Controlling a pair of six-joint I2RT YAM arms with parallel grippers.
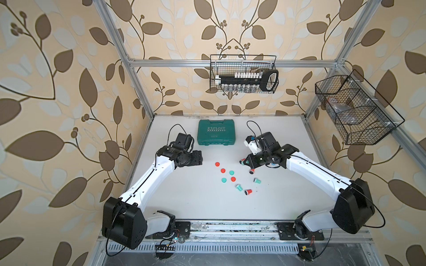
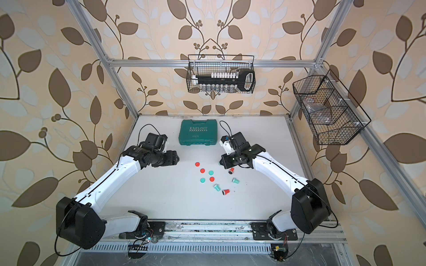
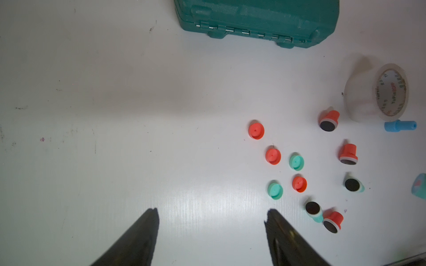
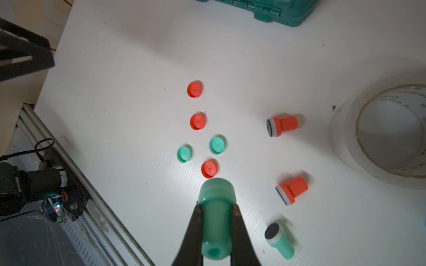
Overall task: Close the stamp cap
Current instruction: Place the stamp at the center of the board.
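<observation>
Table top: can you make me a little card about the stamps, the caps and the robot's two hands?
Loose caps: three red caps, two teal caps, on the white table
Uncapped stamps: three red stamps, two teal stamps, lying down, black pads showing
Right gripper: shut on a teal stamp
Left gripper: open, empty, over the table
Also there: green case, tape roll
</observation>
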